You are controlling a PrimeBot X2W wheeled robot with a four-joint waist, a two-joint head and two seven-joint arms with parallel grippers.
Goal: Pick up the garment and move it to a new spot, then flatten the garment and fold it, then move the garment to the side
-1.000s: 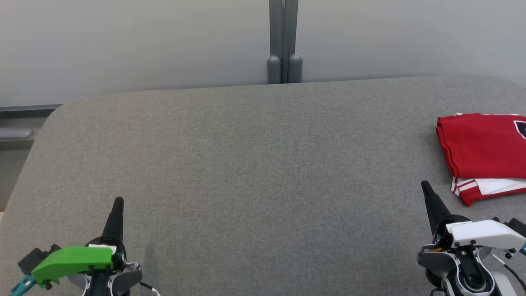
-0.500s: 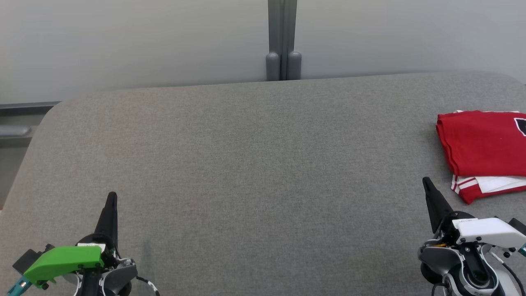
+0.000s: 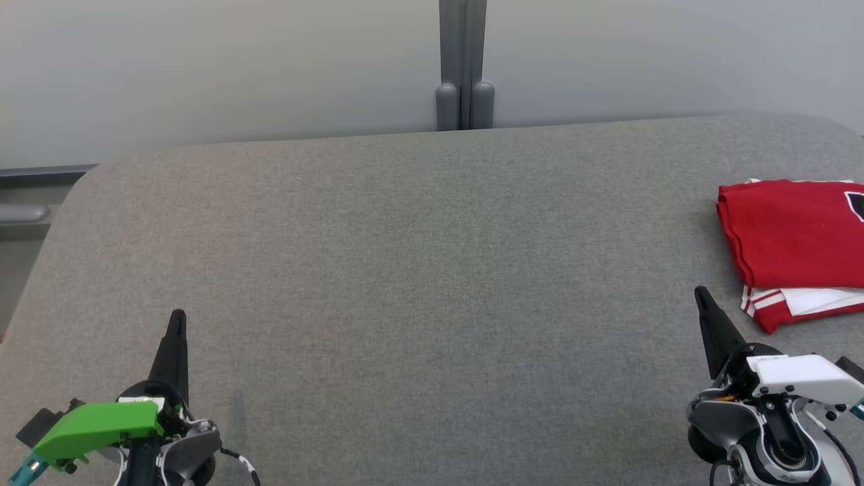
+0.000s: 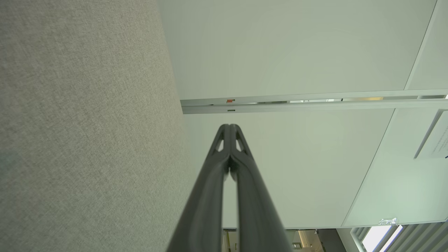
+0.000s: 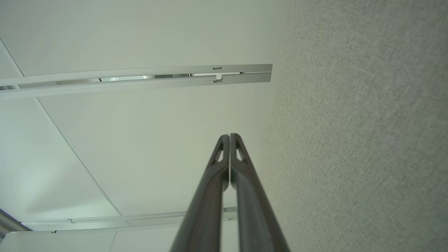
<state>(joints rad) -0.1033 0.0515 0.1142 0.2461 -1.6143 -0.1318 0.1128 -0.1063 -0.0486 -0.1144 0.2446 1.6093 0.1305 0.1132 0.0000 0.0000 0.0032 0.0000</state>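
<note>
Both grippers sit low at the near side of the grey padded table (image 3: pixel 432 270), and I read each as pinched fully together with nothing between its fingers. My left gripper (image 3: pixel 177 322), the one with the green cover, points up the head view from the lower left. In its own wrist view the two dark fingers meet at the tips. My right gripper (image 3: pixel 703 297), with the white cover, stands at the lower right, its tips likewise pressed together. The garment (image 3: pixel 793 229), red with white trim, lies folded on the table at the far right, partly cut off by the picture edge. It is near the right gripper's tip but apart from it. Behind the table I see a pale wall (image 3: pixel 202 67) with a grey post (image 3: pixel 462 61).
</note>
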